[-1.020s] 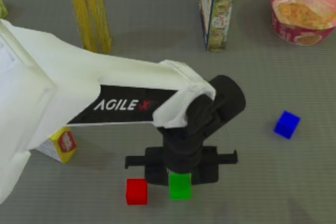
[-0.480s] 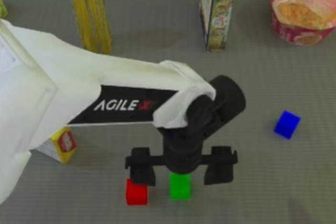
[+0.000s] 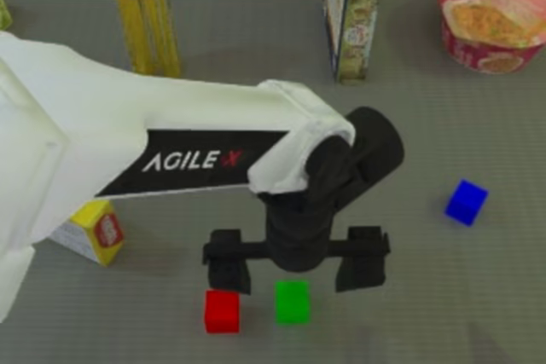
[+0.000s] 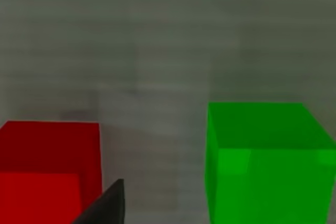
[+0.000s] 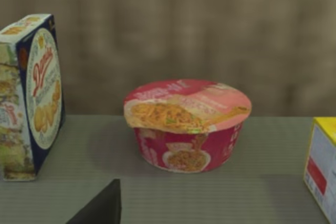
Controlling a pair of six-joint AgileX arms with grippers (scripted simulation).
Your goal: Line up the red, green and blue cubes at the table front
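Two cubes placed: red [image 3: 222, 311], green [image 3: 293, 302]. Left tool [image 3: 296, 263] open above them; a careless retreat could clip either. Blue [image 3: 466, 202] waits far right.

Matt woven table, plain smooth cubes, printed food packs.
Grey-olive tabletop [image 3: 444, 108] has fine woven, cloth-like matt texture. Small bright red cube [image 3: 222, 311], bright green cube [image 3: 293, 302] and deep blue cube [image 3: 466, 202]: smooth, plain, flat-coloured faces. Left arm's white shell [image 3: 102, 134] smooth; its black two-finger gripper [image 3: 295, 267] matt. Tall printed biscuit box [image 3: 352, 14] looks like cardboard; pink noodle cup [image 3: 493, 16] has a printed lid.
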